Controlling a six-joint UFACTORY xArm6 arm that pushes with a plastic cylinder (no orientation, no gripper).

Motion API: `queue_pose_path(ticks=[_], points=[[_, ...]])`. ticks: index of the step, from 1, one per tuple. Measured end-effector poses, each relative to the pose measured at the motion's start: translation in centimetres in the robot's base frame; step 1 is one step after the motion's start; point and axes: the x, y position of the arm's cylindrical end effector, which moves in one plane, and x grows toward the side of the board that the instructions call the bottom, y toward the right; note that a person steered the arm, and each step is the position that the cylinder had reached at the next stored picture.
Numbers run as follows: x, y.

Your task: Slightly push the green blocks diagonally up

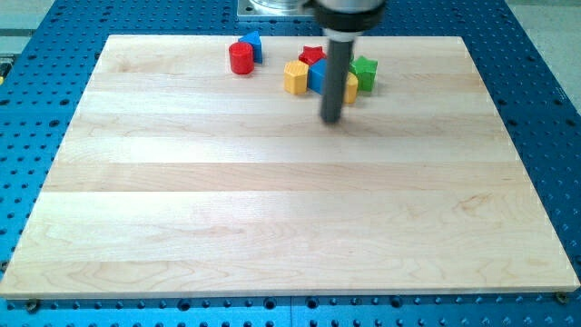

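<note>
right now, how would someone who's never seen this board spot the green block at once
Look along the wooden board's top edge to the cluster right of centre. The green block sits at that cluster's right end, just right of the rod, with my tip below and to its left. It is the only green piece; its neighbours are yellow, blue and red.

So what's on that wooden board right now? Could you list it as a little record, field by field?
surface: wooden board on a blue perforated table
my tip: just below the cluster, touching no block that I can see
cluster at the view's top: yellow block, blue block, red star, green block
partly hidden: a second yellow block behind the rod
separate pair, further left: red cylinder, small blue block
</note>
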Motion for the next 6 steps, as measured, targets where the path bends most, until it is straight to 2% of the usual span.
queue_pose_path(ticks=[1, 2, 3, 5, 6], points=[[0.8, 5.9], [-2.9, 9.9], [-5.5, 9.9], [-5.5, 8.0], [-4.3, 11.4]])
